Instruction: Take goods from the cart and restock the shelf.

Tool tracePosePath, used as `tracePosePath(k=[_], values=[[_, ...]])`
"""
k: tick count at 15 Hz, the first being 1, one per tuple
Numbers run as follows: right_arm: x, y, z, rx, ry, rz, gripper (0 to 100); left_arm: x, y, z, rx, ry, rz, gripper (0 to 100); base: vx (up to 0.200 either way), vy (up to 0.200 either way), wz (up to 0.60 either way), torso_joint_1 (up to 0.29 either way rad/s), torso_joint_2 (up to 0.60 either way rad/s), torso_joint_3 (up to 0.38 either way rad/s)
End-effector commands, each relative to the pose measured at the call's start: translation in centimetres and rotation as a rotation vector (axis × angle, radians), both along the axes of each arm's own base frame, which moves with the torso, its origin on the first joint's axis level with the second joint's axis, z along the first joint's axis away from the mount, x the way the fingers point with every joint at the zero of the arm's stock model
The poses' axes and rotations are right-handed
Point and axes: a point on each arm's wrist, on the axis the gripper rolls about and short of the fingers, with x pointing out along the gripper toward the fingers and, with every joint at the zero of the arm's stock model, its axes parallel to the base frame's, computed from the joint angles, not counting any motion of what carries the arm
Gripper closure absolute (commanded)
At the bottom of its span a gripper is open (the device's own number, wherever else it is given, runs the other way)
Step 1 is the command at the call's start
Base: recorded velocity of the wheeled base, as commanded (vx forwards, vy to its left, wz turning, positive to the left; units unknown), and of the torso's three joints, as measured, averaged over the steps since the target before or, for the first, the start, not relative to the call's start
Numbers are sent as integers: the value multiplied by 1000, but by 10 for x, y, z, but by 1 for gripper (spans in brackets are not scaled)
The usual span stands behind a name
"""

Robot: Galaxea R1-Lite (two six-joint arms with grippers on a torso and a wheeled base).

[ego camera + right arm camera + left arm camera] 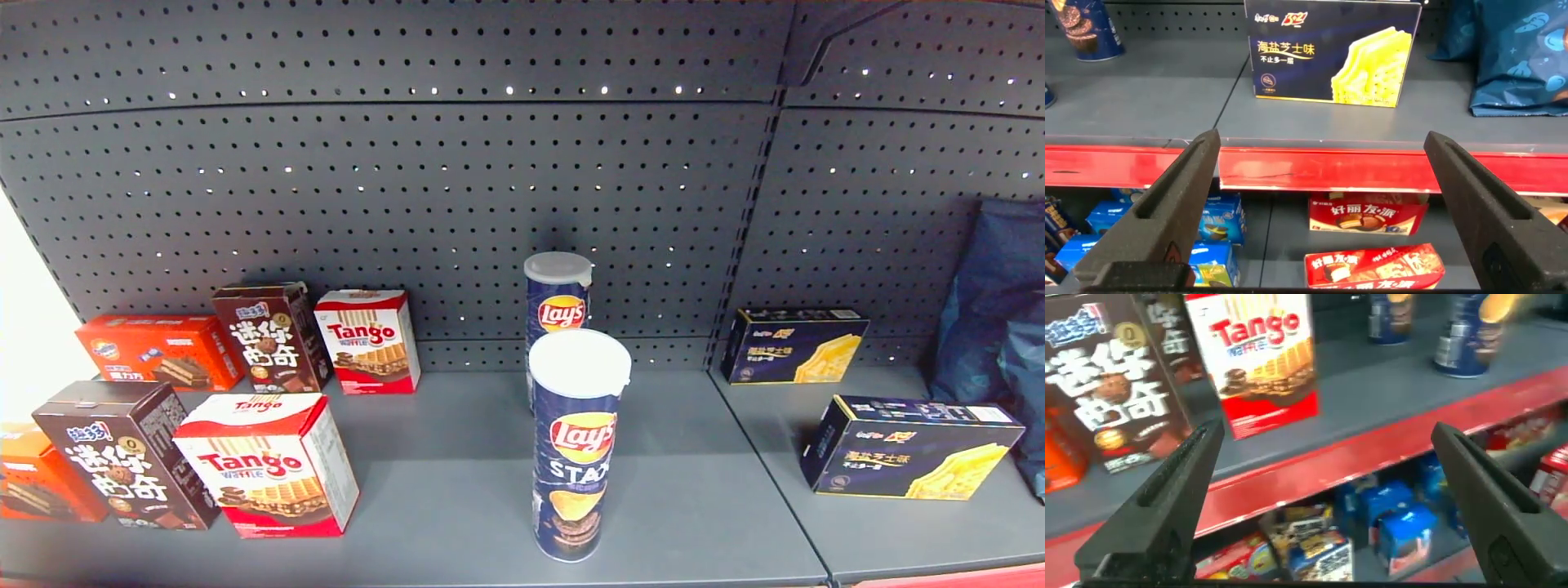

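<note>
Standing upright on shelf (457, 490), front chip can (580, 445): long axis vertical, lid up; left pincer (1327, 433), right pincer (1323, 137) released, empty.

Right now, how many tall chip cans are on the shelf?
2. The front chip can stands near the edge of the shelf; the back chip can stands behind it, by the pegboard wall. None looks hidden.
</note>
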Motion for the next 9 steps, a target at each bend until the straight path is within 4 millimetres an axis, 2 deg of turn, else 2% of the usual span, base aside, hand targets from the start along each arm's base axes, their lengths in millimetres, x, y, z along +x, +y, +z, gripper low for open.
tracePosePath(k=[1,2,9], values=[[0,0,0,0,1,1,0,1,5,-5,53,25,213,0,0,0,0,0,0,0],[0,0,0,0,1,1,0,1,6,-5,36,35,267,0,0,0,0,0,0,0],[0,0,0,1,1,1,0,1,4,-5,-40,49,202,0,0,0,0,0,0,0]])
